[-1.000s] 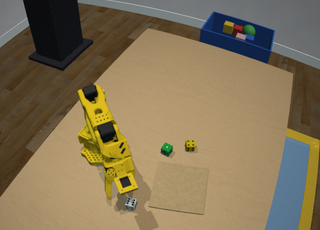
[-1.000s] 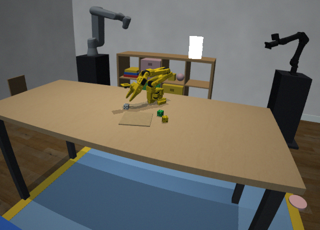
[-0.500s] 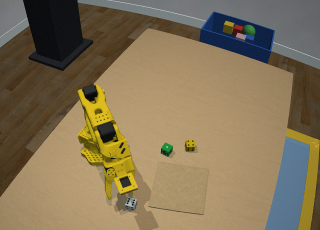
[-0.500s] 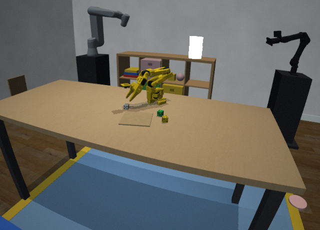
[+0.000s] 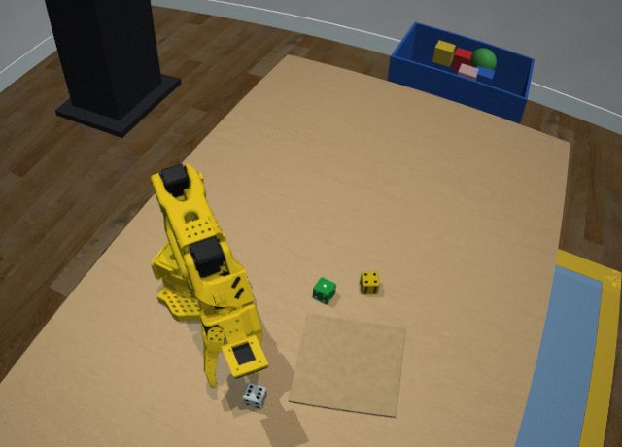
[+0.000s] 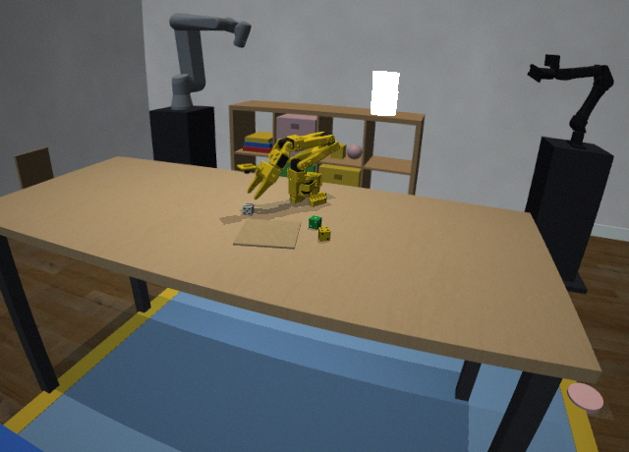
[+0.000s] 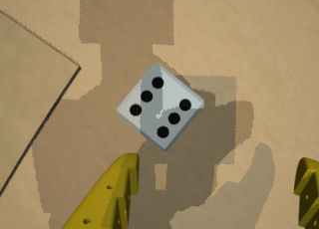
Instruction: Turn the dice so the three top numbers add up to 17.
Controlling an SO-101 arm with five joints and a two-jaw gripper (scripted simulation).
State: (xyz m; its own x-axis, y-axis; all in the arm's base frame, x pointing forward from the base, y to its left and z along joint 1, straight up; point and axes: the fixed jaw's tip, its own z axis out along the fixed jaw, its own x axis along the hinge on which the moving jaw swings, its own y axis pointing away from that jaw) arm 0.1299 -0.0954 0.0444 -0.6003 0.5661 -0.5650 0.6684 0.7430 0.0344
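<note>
Three dice are waiting off the mat [image 5: 350, 364] [image 6: 267, 234] [image 7: 30, 100], my landmark. From the top, the white die [image 5: 255, 395] [image 6: 248, 209] [image 7: 160, 108] is lying just beside the mat, on my base's side, showing six; the green die [image 5: 324, 290] [image 6: 314, 222] is showing one and the yellow die [image 5: 369, 282] [image 6: 323, 233] four, both sitting beyond the mat's upper edge. That is making eleven; I am judging that seventeen needs two sixes and a five, so the white six may be staying while the other two need turning, and all three still need placing. From the exterior view, my claw [image 5: 234, 380] [image 6: 252, 195] [image 7: 216, 171] is hanging above the table near the white die, apart from it, and the mat is lying flat. From the wrist, my fingers are standing partly open with nothing between them; the white die is pointing a corner toward the mat, its two rows of three pips slanting, and, being a cube, is having no long axis.
</note>
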